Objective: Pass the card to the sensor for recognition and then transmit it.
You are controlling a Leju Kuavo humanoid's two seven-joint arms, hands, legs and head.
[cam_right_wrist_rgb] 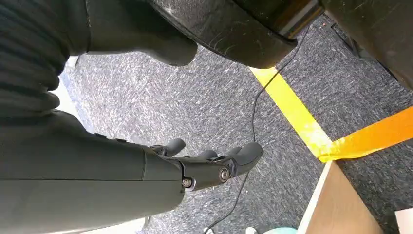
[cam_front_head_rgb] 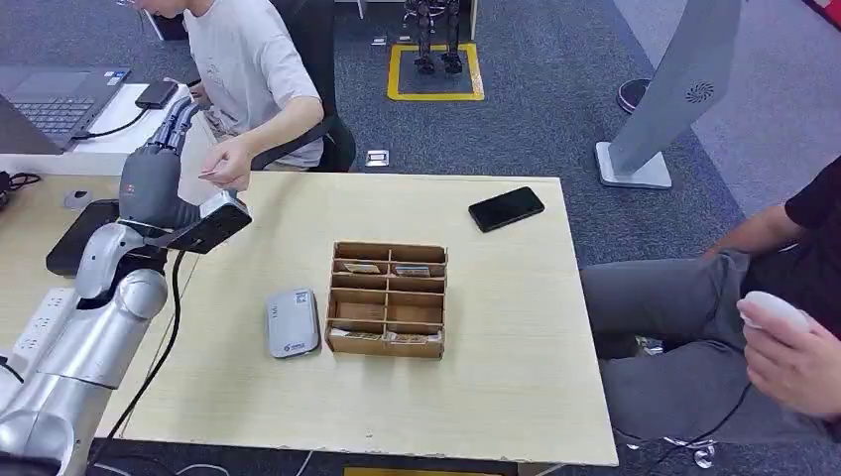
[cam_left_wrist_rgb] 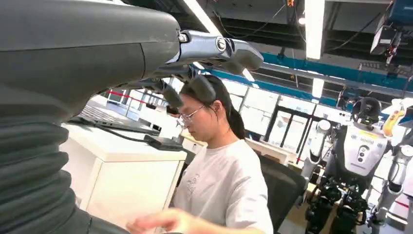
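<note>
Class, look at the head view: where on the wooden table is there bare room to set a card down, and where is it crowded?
Bare: the near strip of the table below the cardboard organizer, and the right side between organizer and edge, below the black phone. Crowded: the gap where the white card reader adjoins the organizer, and the far left corner with the left hand.

No readable text anywhere in these views.

The white card reader [cam_front_head_rgb: 293, 322] on the desk [cam_front_head_rgb: 496, 397] carries a small blue mark near one end, too small to make out. The cards in the cardboard organizer [cam_front_head_rgb: 388, 298] show printed patches that blur into smudges. The grey stand [cam_front_head_rgb: 674, 94] on the floor bears a round swirl emblem with no lettering. The person's pale T-shirt [cam_left_wrist_rgb: 219, 190] has a faint chest print, illegible.
</note>
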